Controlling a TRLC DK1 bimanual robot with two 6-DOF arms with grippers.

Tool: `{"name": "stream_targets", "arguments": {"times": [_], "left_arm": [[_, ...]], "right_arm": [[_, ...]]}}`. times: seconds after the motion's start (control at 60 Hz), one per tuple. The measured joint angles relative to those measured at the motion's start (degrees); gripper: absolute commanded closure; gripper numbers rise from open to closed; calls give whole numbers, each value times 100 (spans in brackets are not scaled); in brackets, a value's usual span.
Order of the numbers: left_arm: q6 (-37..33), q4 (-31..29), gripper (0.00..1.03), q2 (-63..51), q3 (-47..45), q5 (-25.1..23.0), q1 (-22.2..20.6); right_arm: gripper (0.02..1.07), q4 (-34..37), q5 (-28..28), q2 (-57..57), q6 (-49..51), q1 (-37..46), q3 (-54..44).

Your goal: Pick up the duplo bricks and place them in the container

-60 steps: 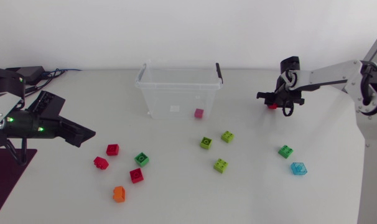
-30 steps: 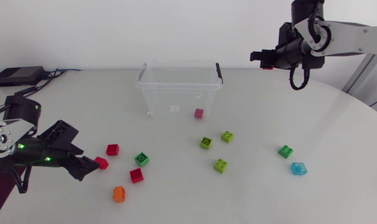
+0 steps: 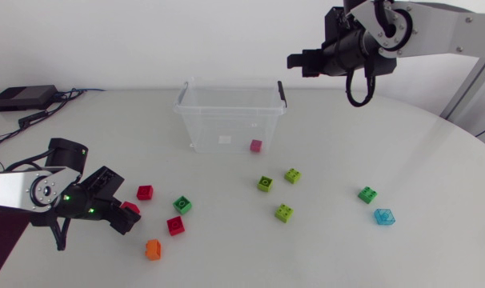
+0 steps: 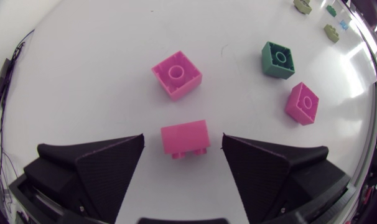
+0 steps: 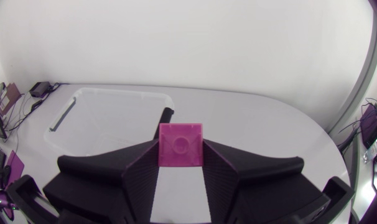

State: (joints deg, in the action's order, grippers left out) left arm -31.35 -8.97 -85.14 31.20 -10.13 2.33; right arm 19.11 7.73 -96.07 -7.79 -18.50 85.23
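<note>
My left tool (image 4: 183, 144) sat low over the surface (image 3: 226, 256), fingers apart on either side of a red brick (image 4: 185, 134), not touching it. The clear container (image 3: 229, 112) stood mid-surface with a pink brick (image 3: 256, 146) inside. My right tool (image 5: 180, 149) hung high up beside the container, clamped on a lifted brick (image 5: 180, 140).

Layout as observed: the container (image 3: 229, 120) stands at rear centre of the table (image 3: 434, 160), with one brick (image 3: 256, 146) inside, at its 5 o'clock corner. Taken from the container, five bricks (image 3: 175, 226) lie at 7 o'clock, three bricks (image 3: 284, 212) at 5 o'clock and two bricks (image 3: 367, 194) at 4 o'clock. The left gripper (image 3: 127, 216) straddles, without contact, the end brick (image 4: 185, 138) at the 9 o'clock side of the five. The right gripper (image 3: 294, 62) hangs at 2 o'clock, clamping a held brick (image 5: 180, 144).
</note>
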Motion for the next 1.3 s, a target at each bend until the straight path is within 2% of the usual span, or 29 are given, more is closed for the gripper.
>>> {"name": "stream_targets", "arguments": {"times": [0.05,0.083,0.133,0.167,0.417,0.633,0.683,0.733,0.767,0.783,0.867,0.917,1.067,1.3], "left_arm": [[83,57,43,-83,0,4,-90],[105,61,49,-103,0,15,-118],[146,61,68,-118,0,20,-160],[162,63,70,-116,0,20,-175],[179,72,74,118,-114,105,-177],[184,-404,74,1019,-157,122,-240],[186,-542,74,1237,-133,125,-240],[227,-675,74,1456,-61,120,-240],[273,-780,74,1591,28,103,-240],[289,-804,74,1641,70,101,-240],[422,-925,74,1816,328,-37,-240],[570,-949,74,1847,533,-87,-267],[1032,-903,74,1812,1102,-142,-549],[1646,-645,74,1309,2214,-157,-1062]], "right_arm": [[80,-7,-2,-63,0,-79,136],[80,-9,0,-125,0,-118,223],[79,-28,-2,-284,-17,-188,396],[79,-46,-2,-387,-17,-223,479],[78,-109,-9,-1097,-17,-557,791],[77,-164,-24,-1794,-13,-654,1270],[69,-155,-24,-1941,-13,-673,1405],[51,-127,-24,-2090,-9,-699,1558],[46,-85,-24,-2179,7,-721,1665],[36,-83,-22,-2212,7,-730,1707],[17,-11,-22,-2284,7,-780,1797],[13,48,-20,-2284,7,-809,1797],[9,39,42,-2081,13,-844,1572],[9,-175,107,-313,334,-839,-157]]}}
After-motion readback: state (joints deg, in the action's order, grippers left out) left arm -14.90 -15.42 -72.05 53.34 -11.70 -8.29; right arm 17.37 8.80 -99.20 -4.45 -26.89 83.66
